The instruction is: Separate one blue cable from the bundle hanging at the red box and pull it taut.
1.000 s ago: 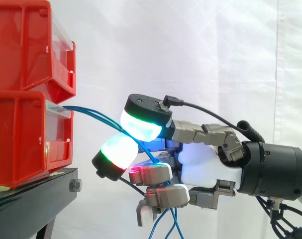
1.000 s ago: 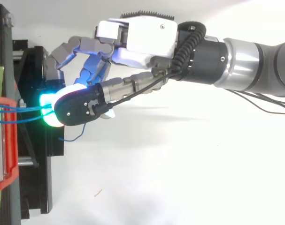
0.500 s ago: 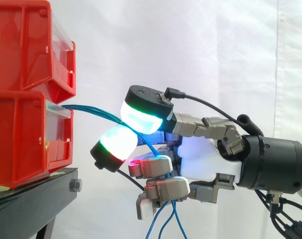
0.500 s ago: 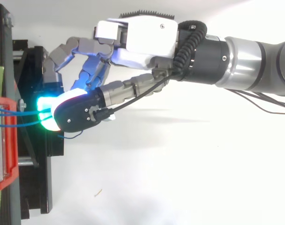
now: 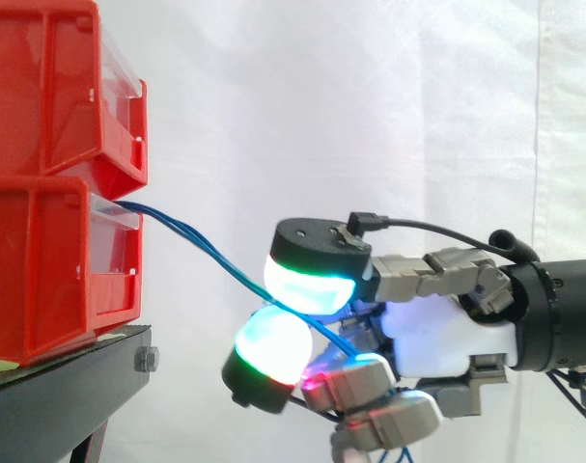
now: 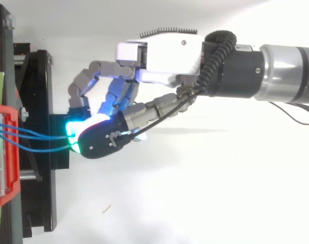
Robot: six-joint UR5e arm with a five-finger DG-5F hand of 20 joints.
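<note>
Cables (image 5: pixel 201 239) run to my hand (image 5: pixel 437 338), pinched between its pads (image 5: pixel 310 285). If I hold several, all will pull tight together.

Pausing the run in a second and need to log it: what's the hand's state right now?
Hand: shut, its glowing pads pinching the blue cables that run from the red box.

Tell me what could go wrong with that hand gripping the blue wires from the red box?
Several blue cables run together into the pinch between the hand's glowing pads, so it may tension the bundle, not one strand. The pads look rounded, so thin strands could slip out. A hard pull might drag the lower red bin forward on its black stand.
</note>
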